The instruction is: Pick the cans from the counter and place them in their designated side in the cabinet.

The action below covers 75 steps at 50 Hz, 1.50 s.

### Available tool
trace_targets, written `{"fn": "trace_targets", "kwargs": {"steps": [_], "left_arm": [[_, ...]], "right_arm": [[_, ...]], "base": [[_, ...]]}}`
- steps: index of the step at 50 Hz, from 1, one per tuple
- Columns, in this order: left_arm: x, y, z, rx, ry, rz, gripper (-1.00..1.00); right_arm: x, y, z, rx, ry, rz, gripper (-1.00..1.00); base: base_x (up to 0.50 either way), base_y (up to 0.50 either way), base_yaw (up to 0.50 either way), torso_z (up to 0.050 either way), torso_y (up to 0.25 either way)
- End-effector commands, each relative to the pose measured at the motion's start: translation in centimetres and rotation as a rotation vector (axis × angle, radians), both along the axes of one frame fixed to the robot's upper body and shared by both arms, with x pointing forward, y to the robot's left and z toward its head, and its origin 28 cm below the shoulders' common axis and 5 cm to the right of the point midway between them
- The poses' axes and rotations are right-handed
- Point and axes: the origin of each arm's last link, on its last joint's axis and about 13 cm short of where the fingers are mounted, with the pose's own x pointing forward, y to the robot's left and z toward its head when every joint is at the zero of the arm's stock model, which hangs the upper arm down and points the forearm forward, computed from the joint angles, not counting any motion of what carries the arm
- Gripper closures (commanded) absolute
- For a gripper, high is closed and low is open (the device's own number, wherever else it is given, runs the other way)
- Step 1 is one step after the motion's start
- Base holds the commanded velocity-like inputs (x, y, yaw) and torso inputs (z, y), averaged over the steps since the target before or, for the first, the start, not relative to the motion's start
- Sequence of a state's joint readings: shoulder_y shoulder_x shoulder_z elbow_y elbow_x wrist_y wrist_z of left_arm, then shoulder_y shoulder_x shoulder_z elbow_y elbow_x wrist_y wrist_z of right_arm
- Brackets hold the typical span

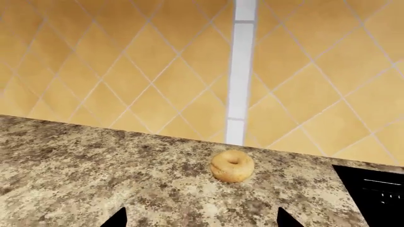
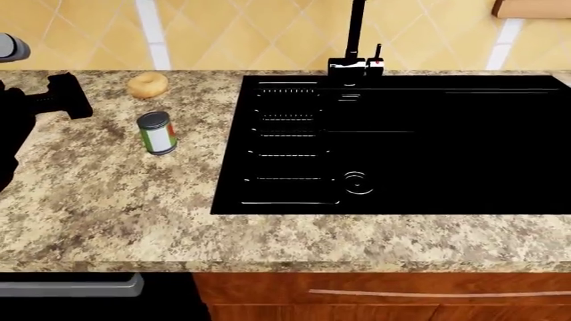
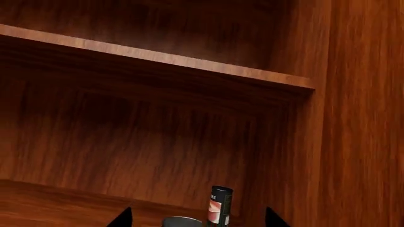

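One can [image 2: 157, 132], silver-topped with a green, white and red label, stands upright on the granite counter [image 2: 107, 200], left of the sink. My left gripper [image 1: 202, 221] hovers open over bare counter, with nothing between its fingertips [image 1: 117, 219]. The left arm [image 2: 55, 99] shows black at the head view's left edge, to the left of the can. My right gripper [image 3: 198, 220] is in front of the wooden cabinet [image 3: 158, 137], open. A grey round can top [image 3: 181, 221] shows low between its widely spaced fingertips [image 3: 124, 218], touching neither. The right gripper is outside the head view.
A tan bagel [image 2: 147, 85] lies near the tiled wall behind the can; the bagel [image 1: 232, 165] is ahead of the left gripper. The black sink [image 2: 402, 147] with its faucet [image 2: 355, 40] fills the right. A dark slim container [image 3: 220, 206] stands by the cabinet's right wall, under a shelf [image 3: 158, 57].
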<state>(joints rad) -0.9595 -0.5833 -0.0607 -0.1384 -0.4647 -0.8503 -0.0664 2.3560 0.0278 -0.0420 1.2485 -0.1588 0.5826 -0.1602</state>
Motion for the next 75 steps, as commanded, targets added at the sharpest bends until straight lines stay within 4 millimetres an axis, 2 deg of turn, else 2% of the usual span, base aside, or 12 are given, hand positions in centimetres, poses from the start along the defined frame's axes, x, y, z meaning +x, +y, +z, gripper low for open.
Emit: {"fn": "trace_targets", "kwargs": {"steps": [1, 7, 17, 22, 33, 40, 47, 56, 69, 72, 75], "left_arm": [[0.2, -0.2, 0.1, 0.007, -0.007, -0.008, -1.00], [0.3, -0.6, 0.4, 0.019, -0.024, -0.026, -1.00], [-0.1, -1.7, 1.2, 0.047, -0.090, -0.078, -1.00], [-0.3, -2.2, 1.3, 0.049, -0.104, -0.102, -1.00], [-0.6, -2.8, 1.2, 0.049, -0.124, -0.134, -1.00], [-2.0, -3.7, 1.8, 0.059, -0.176, -0.172, -1.00], [-3.5, -4.8, 1.9, 0.046, -0.221, -0.217, -1.00], [-5.2, -6.0, 0.8, -0.008, -0.271, -0.248, -1.00], [-7.1, -7.8, -1.2, -0.089, -0.293, -0.276, -1.00], [-7.3, -8.0, -1.4, -0.104, -0.292, -0.272, -1.00], [-7.2, -8.1, -1.8, -0.106, -0.288, -0.262, -1.00]], "right_arm": [[0.7, -1.4, -2.3, 0.084, 0.224, -0.223, -1.00], [1.1, -1.6, -2.5, 0.068, 0.223, -0.182, -1.00], [3.7, -1.9, -4.1, -0.052, 0.090, -0.114, -1.00], [4.4, -2.2, -4.9, -0.061, 0.067, -0.034, -1.00], [0.8, -1.8, -8.1, -0.073, 0.003, 0.016, -1.00], [-0.3, -1.5, -11.2, -0.066, 0.000, 0.033, -1.00], [-1.1, -1.1, -15.4, -0.040, 0.028, 0.067, -1.00], [-2.2, -0.7, -20.4, 0.028, 0.061, 0.103, -1.00], [-6.1, -1.3, -26.6, 0.108, 0.112, 0.085, -1.00], [-6.5, -1.3, -27.7, 0.126, 0.130, 0.074, -1.00], [-5.7, -0.9, -29.5, 0.117, 0.156, 0.044, -1.00]], "base": [[-0.36, 0.00, 0.00, 0.000, 0.000], [-0.25, 0.00, 0.00, 0.000, 0.000], [0.00, 0.00, 0.00, 0.000, 0.000], [0.00, 0.00, 0.00, 0.000, 0.000], [0.00, 0.00, 0.00, 0.000, 0.000], [0.00, 0.00, 0.00, 0.000, 0.000], [0.00, 0.00, 0.00, 0.000, 0.000], [0.00, 0.00, 0.00, 0.000, 0.000], [0.00, 0.00, 0.00, 0.000, 0.000], [0.00, 0.00, 0.00, 0.000, 0.000], [0.00, 0.00, 0.00, 0.000, 0.000]]}}
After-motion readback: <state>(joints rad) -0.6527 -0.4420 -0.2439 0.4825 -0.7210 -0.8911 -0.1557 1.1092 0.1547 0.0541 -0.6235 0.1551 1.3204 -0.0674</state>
